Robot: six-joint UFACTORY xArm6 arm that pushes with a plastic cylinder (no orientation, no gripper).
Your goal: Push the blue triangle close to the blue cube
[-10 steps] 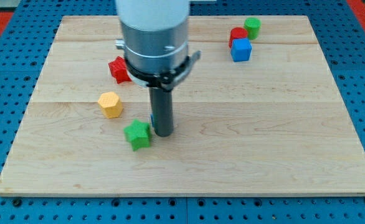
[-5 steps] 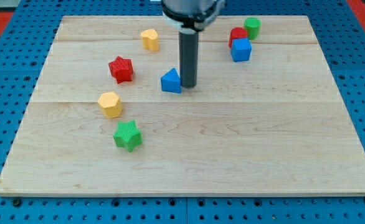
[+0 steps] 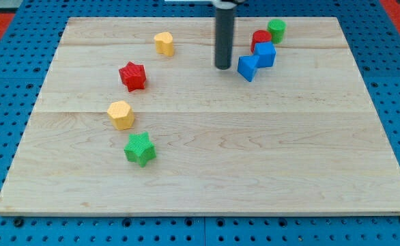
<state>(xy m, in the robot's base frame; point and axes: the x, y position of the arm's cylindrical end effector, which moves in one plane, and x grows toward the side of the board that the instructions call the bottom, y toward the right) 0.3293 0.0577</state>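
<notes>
Wooden board [image 3: 207,164] | blue triangle [image 3: 248,67] touching blue cube [image 3: 265,54] | my tip [image 3: 222,67] just left

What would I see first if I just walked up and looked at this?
The tall dark rod near the view's top, my tip resting just left of the blue triangle. That triangle sits against the blue cube, bunched with a red block and a green cylinder. On the left, a green star stands nearest the bottom.

blue triangle [image 3: 248,67] touching blue cube [image 3: 265,54], red block [image 3: 260,38] and green block [image 3: 276,30] crowding behind, open board below
</notes>
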